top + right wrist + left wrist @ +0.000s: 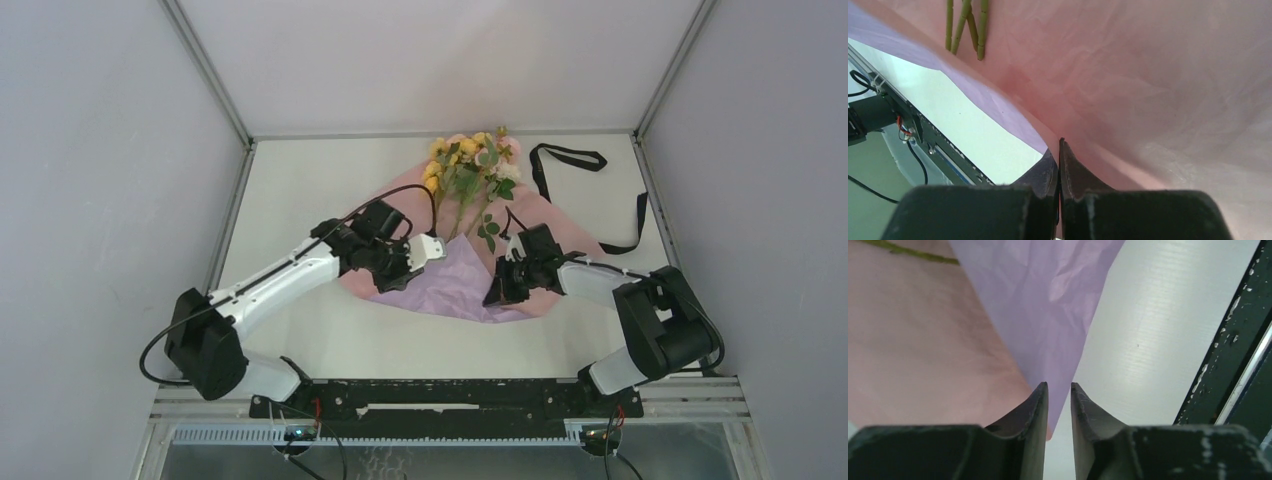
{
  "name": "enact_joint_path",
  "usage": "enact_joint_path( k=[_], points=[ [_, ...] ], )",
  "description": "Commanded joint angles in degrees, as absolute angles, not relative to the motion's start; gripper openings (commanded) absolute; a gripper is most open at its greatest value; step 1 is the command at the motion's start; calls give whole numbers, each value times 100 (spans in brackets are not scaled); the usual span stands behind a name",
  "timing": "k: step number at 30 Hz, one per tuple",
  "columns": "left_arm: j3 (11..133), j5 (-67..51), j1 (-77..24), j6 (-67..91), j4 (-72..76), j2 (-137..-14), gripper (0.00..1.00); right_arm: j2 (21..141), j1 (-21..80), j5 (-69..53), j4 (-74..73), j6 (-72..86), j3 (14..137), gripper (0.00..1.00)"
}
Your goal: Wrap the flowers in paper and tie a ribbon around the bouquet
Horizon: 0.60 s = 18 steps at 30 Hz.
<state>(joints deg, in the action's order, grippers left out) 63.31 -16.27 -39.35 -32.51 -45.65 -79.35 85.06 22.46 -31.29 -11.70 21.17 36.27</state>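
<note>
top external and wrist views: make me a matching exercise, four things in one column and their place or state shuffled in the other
Column one
1 flowers
2 ribbon
3 left gripper
4 right gripper

Column two
a jaws shut on the edge of the paper
b on the table, right of the flowers
c jaws slightly apart, lilac paper tip between them
d lying on the paper's pink face

Pairs: 1-d, 2-b, 3-c, 4-a

2 white arms [285, 272], black joints [205, 345], black cables [145, 358], dark tapered fingers [1035, 410]
</note>
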Motion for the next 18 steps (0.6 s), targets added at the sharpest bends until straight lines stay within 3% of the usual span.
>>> enact_joint_path(
  k=[1, 5, 12, 18],
  points=[
    [6626, -1937, -4011, -3201, -4122, -8510, 26, 8658, 2212, -3280, -1244, 2126, 3895, 7],
    [6656, -1070, -3988, -3228, -3736, -9234, 24, 8666, 2187, -3152, -1457, 2040, 4013, 9],
    [6263, -651, -3970, -3322, -3661, -9703, 22, 8516, 2063, -2720, -2047, 1835, 4252, 21],
    [6014, -727, -3955, -3253, -3604, -9703, 22, 7865, 2357, -765, -3493, 1626, 5047, 24]
  ],
)
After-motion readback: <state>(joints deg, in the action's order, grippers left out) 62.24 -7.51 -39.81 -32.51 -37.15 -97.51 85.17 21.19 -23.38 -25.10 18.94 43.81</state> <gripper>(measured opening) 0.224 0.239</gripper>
